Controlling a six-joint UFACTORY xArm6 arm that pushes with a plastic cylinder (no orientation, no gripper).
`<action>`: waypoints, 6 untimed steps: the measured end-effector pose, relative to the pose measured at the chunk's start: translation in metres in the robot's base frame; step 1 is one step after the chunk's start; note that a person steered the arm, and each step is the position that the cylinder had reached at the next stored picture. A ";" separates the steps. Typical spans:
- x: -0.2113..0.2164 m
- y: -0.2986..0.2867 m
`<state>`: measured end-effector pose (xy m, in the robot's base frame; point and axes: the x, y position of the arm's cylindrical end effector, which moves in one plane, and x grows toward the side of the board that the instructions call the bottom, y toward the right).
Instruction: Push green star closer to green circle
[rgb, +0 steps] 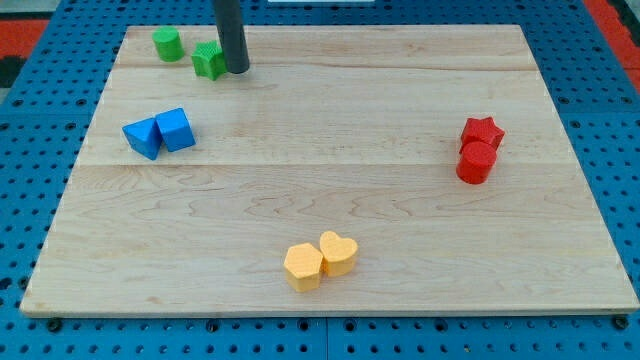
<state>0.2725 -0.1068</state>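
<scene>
The green star (208, 61) lies near the view's top left on the wooden board (330, 120). The green circle (167, 44) stands a short gap up and to the left of it, close to the board's top edge. My tip (237, 69) rests right against the star's right side. The dark rod rises from there out of the view's top.
A blue triangle (143, 137) and a blue cube (176, 130) touch at the view's left. A red star (482, 132) and a red cylinder (475, 162) sit together at the right. A yellow hexagon (303, 266) and a yellow heart (338, 252) sit at the bottom middle.
</scene>
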 end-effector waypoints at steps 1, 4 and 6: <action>-0.004 -0.013; -0.004 -0.045; -0.004 -0.052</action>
